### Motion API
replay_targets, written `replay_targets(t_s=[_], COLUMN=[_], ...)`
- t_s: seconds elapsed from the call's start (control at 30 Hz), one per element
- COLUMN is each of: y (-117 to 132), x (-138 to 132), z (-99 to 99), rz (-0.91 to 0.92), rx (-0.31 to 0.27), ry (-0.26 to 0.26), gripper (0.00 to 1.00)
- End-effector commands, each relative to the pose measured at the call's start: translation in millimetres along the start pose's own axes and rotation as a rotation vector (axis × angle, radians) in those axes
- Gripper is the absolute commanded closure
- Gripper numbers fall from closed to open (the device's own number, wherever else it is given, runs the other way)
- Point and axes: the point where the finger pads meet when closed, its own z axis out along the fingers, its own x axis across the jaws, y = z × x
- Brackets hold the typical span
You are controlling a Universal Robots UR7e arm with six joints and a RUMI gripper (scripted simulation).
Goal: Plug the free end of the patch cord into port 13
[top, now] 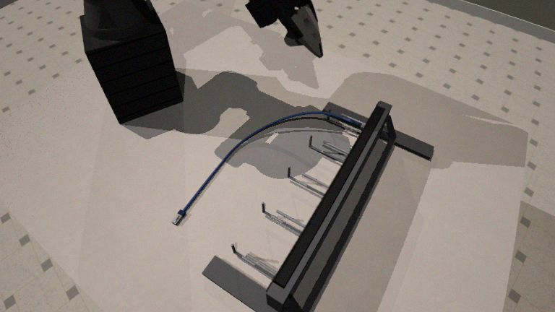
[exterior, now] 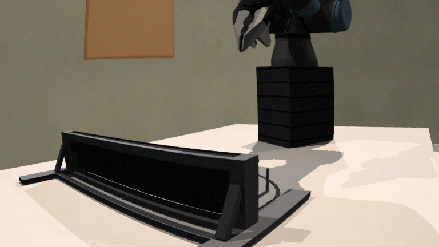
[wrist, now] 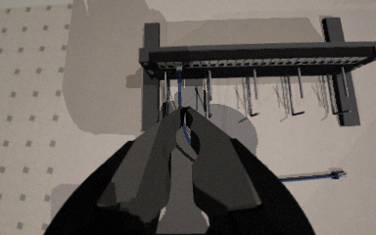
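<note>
The claw (top: 320,55) (exterior: 240,50) (wrist: 185,108) is shut w/ nothing held, kept high, prob. so the rack (top: 329,206) (exterior: 250,179) (wrist: 245,48) isn't bumped. The free plug (top: 177,217) (wrist: 338,174) is left on the table (top: 134,251) (exterior: 372,211), well apart from the rack; the cord (top: 229,154) (wrist: 179,88) is held by its plugged end.

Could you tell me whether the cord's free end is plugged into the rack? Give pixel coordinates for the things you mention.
No, the free plug (top: 177,217) (wrist: 338,174) lies on the table, well apart from the rack (top: 332,193) (exterior: 250,189) (wrist: 152,36).

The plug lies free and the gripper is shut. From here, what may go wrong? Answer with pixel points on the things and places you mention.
The gripper (top: 321,55) (exterior: 240,50) (wrist: 185,108) may push the plug (top: 177,217) (wrist: 339,174) away if it comes down shut. The cord (top: 244,139) (wrist: 308,178) bows beside the hooks (top: 288,171) (wrist: 295,114), so it might snag on them when carried across.
</note>
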Motion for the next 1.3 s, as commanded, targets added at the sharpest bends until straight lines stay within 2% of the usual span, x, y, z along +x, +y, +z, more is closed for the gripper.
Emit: replay_targets(t_s=[0.0, 0.27, 0.73, 1.27], y=[0, 0, 0, 0], x=[3, 13, 57, 94], z=[-0.2, -0.2, -0.2, -0.2], rz=[0.000, 0.000, 0.000, 0.000], rx=[0.001, 0.001, 0.001, 0.001], ry=[0.000, 0.000, 0.000, 0.000], gripper=[1.00, 1.00, 1.00, 1.00])
